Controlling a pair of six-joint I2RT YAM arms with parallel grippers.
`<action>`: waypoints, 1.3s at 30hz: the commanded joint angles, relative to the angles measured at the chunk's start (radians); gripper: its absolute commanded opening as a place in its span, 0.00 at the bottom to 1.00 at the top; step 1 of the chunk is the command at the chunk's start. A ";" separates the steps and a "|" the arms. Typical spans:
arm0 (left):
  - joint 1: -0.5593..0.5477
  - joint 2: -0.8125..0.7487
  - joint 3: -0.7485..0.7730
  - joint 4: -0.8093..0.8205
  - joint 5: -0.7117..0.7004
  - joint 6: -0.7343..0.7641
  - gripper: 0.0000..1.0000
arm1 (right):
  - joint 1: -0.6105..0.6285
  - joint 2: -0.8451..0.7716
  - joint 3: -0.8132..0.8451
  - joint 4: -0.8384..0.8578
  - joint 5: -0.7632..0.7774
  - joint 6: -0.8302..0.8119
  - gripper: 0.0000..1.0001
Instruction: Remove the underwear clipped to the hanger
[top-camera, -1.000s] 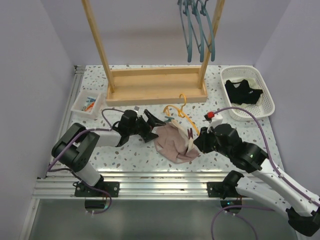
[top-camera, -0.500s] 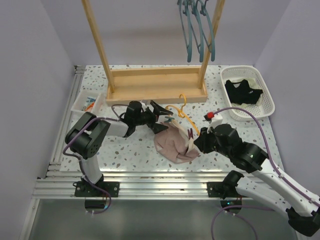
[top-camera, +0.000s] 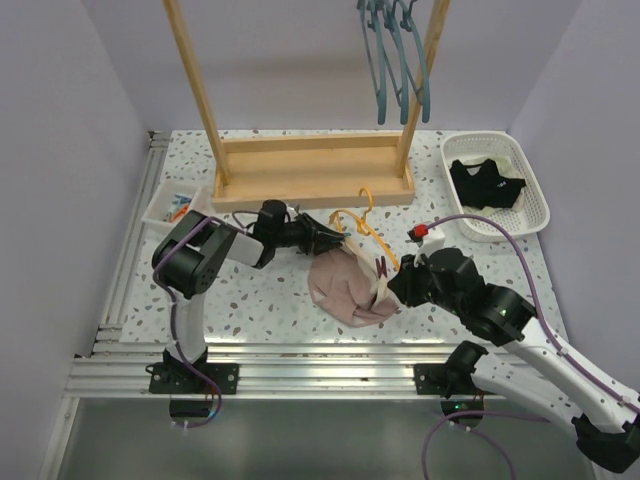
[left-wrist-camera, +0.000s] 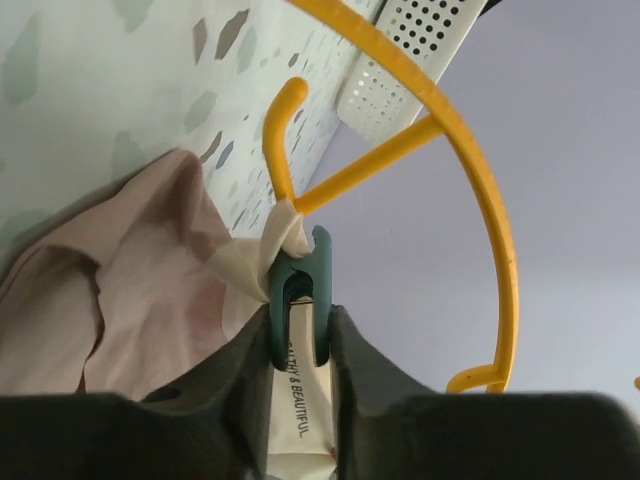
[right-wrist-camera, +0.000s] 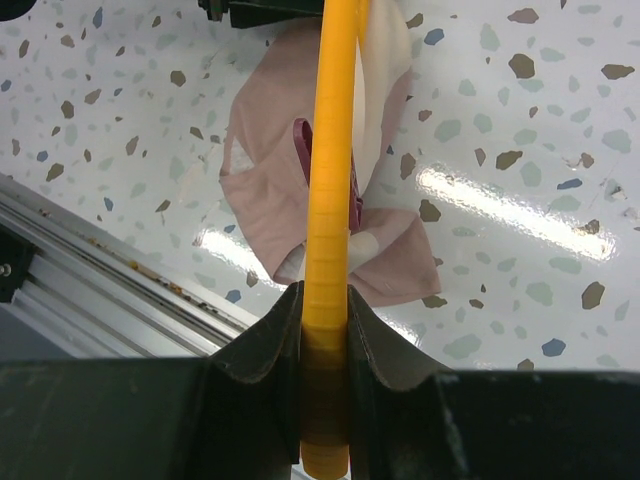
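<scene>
The pink underwear (top-camera: 343, 284) lies bunched on the worktop (top-camera: 262, 302) under the near end of the yellow hanger (top-camera: 372, 231), clipped to it at two places. At the hanger's left end the left gripper (left-wrist-camera: 298, 332) has its fingers (left-wrist-camera: 238, 400) drawn in against both sides of the green clip (left-wrist-camera: 297, 285), which bites a pale fold of the garment. At the hanger's near end the right gripper (right-wrist-camera: 325, 300) is closed tight around the yellow bar, with the maroon clip (right-wrist-camera: 303, 142) and the pink cloth just beyond its fingers. The black underwear (top-camera: 486, 183) sits in the white basket (top-camera: 534, 214), well to the right of the hanger.

From above, the left gripper's tips blur into the clip and cloth, so the grip reads only from the wrist view. There a white label (left-wrist-camera: 298, 408) hangs below the clip with its print partly cut off. The hanger's far end is cut off in the right wrist view.

A second ago the left gripper stood wide open, left of the pink underwear; it has since reached in to the hanger and narrowed onto the clip. The right gripper, hanger and garments have not shifted.
</scene>
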 joint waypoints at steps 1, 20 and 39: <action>0.007 0.028 0.058 0.095 0.038 -0.015 0.21 | 0.002 -0.009 0.038 -0.005 0.019 -0.015 0.00; 0.059 -0.335 -0.035 -0.307 0.096 0.413 0.00 | 0.002 0.009 0.035 -0.031 0.162 0.028 0.00; 0.906 -0.584 0.161 -1.018 -0.187 1.079 0.00 | 0.002 0.022 0.034 0.000 0.125 0.019 0.00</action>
